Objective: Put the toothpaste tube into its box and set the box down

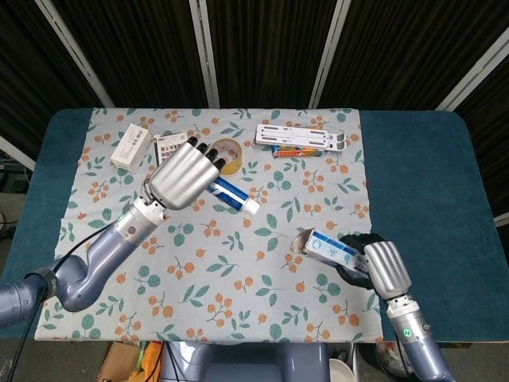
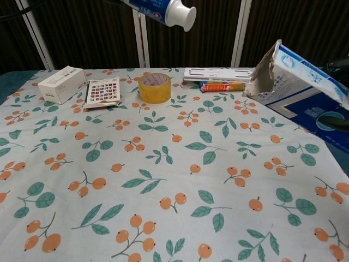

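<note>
I see the left robot hand raised above the worktop, fingers wrapped round the toothpaste tube. The tube juts out from under the fingers toward the robot's right, white cap leading and tilted slightly down in the head view. In the chest view only the cap end of the tube shows, at the top edge, high above the floral cloth.

The right robot hand grips the box near its rear end. The box is held off the cloth, lying roughly level, its torn open mouth facing the left robot hand. In the chest view the box fills the right side, ragged flap end pointing left; dark fingers are visible at its far right edge.

Tube cap and box mouth are well apart, cap above and to the left of the mouth in the head view.

At the far side of the cloth: small white carton, patterned card, tape roll, white folding stand, with a colourful flat packet just in front of it.
</note>
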Tool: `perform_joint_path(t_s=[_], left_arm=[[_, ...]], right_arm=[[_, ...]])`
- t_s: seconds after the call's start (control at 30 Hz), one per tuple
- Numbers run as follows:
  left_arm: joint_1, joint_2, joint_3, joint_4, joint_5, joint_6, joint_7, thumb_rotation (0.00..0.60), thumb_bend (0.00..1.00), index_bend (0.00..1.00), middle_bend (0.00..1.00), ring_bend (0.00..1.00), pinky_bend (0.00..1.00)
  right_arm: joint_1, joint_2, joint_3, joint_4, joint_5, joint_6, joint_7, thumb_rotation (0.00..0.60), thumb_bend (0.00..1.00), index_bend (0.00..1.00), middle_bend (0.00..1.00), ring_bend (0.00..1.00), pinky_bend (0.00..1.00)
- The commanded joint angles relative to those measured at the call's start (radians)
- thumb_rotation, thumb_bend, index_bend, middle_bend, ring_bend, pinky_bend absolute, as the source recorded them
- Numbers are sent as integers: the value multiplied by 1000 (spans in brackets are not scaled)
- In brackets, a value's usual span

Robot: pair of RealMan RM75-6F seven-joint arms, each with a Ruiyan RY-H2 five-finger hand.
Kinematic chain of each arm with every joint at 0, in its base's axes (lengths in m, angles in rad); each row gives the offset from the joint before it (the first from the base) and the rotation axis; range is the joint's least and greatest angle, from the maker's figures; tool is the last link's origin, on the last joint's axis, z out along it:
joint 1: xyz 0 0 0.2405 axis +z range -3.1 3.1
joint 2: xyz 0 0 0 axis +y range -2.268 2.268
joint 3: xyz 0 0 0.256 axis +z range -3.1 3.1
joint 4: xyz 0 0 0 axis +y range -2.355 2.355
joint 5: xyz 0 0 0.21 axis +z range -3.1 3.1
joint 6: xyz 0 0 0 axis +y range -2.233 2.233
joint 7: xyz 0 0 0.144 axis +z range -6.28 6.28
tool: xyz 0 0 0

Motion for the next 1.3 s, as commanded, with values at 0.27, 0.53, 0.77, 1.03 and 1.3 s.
perform_joint_path(t_s=[0.27,0.53,0.77,1.03,1.3], left_arm=[[-57,-76,19,-32,-64,-2,128,600,571,739,763,688,712],[-120,-142,16,-48,-106,3,245,600,570,739,769,695,719],[-173,-183,11,-42,-143,15,366,600,571,740,770,696,720],[-220,-222,11,-31,-203,33,455,600,571,743,772,699,725],[-271,-264,12,-5,-232,52,517,600,571,745,785,712,735]], right_arm=[[-4,21,19,-33,5,5,21,600,604,491,612,455,416],[-6,32,26,-46,20,-3,28,600,605,492,612,455,416],[-7,38,29,-56,24,-7,28,600,604,491,611,455,416],[-10,44,33,-65,22,-8,32,600,604,492,612,455,416],[-12,47,34,-69,22,-10,35,600,604,491,611,455,416]])
